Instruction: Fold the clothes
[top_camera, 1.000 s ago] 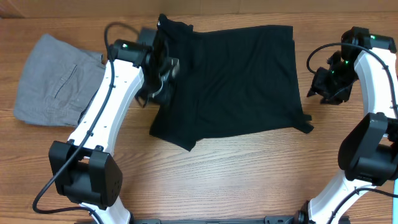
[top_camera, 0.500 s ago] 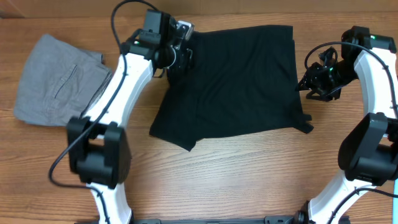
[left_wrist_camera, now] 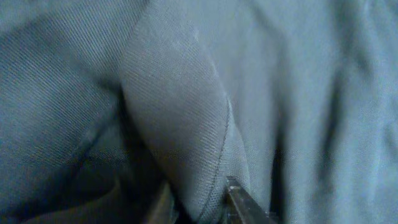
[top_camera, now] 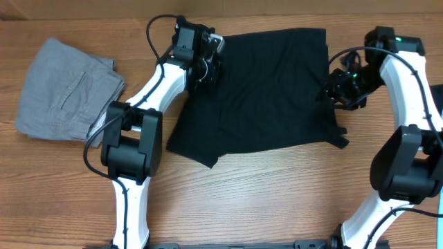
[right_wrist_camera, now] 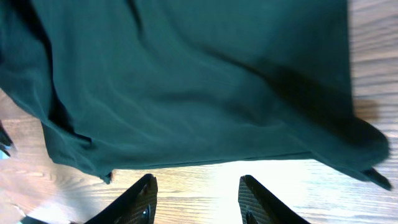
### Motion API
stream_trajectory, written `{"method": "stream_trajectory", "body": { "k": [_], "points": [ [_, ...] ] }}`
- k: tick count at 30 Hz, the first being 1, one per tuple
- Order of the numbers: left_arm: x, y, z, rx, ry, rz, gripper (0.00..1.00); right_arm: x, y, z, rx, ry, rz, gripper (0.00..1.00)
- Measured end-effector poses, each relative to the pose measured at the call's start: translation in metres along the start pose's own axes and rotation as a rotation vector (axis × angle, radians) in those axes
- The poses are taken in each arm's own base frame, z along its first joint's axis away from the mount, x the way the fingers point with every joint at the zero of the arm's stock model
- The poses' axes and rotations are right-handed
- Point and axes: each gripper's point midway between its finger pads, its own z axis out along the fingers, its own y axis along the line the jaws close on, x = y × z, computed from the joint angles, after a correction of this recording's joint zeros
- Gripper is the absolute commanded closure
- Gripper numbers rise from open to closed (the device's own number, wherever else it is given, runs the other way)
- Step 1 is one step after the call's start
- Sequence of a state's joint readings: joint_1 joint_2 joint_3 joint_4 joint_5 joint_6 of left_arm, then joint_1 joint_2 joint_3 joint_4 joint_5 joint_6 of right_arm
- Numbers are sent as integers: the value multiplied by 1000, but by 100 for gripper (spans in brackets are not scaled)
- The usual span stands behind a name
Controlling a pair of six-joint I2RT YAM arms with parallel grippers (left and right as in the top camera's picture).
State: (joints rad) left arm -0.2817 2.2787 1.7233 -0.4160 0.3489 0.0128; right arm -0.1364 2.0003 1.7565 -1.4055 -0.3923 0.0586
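The clothes [top_camera: 270, 90], a black garment, lie spread on the wooden table. My left gripper [top_camera: 205, 67] is at their far left corner. In the left wrist view it is closing [left_wrist_camera: 199, 208] on a raised fold of the dark fabric [left_wrist_camera: 180, 124], which fills the view. My right gripper [top_camera: 333, 90] is at the garment's right edge. In the right wrist view its fingers [right_wrist_camera: 196, 196] are open and empty over bare wood, with the garment's edge [right_wrist_camera: 186, 81] just ahead of them. No logo prints or tag show.
Light grey folded trousers [top_camera: 62, 90] with a pocket seam lie at the far left of the table. A small black flap of the garment [top_camera: 342, 140] sticks out at its near right corner. Wooden table [top_camera: 263, 200] lies in front.
My left gripper moved from the garment's left side to its far left corner. My right gripper moved left to the garment's right edge.
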Motion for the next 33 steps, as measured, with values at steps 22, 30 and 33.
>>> {"method": "stream_trajectory", "body": {
  "k": [22, 30, 33],
  "points": [
    [37, 68, -173, -282, 258, -256, 92, -34, -8, 23, 56, -136, 5, 55],
    [84, 87, -197, -464, 462, -270, 65, -11, -31, 59, 89, -59, 53, 55],
    [91, 92, -204, -510, 494, -264, 59, -5, -38, 64, 114, -40, 64, 55]
  ]
}}
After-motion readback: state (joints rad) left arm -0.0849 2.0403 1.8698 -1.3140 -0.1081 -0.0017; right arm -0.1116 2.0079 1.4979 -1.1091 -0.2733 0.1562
